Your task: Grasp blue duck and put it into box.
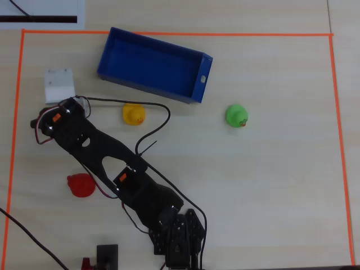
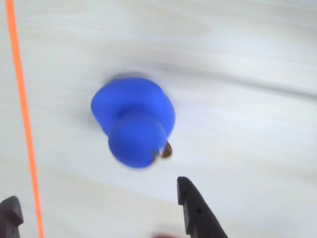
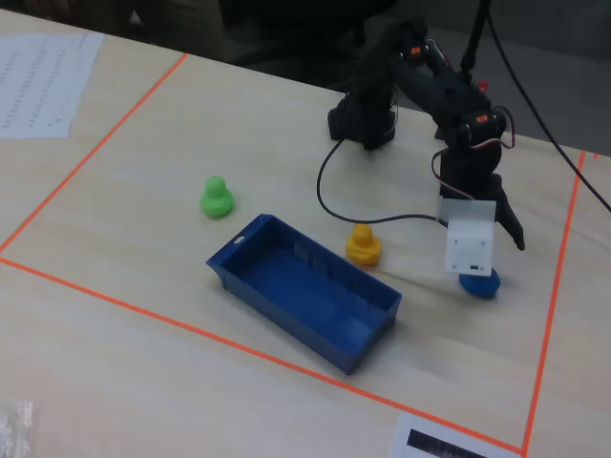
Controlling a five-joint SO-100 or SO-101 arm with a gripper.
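The blue duck (image 2: 134,121) sits on the pale wooden table, in the middle of the wrist view, its beak toward the lower right. My gripper (image 2: 96,191) hangs above it, open and empty, with one dark fingertip (image 2: 11,204) at the lower left and the other fingertip (image 2: 184,187) just below the duck. In the fixed view the blue duck (image 3: 479,284) peeks out under the white wrist camera block (image 3: 471,237). In the overhead view the duck is hidden under the arm's head. The blue box (image 1: 147,90) lies open at the top, and in the middle of the fixed view (image 3: 286,310).
A yellow duck (image 1: 134,114) stands just below the box, a green duck (image 1: 237,116) to the right, a red duck (image 1: 81,185) left of the arm. Orange tape (image 2: 22,114) runs close beside the blue duck. A black cable (image 1: 160,121) loops near the yellow duck.
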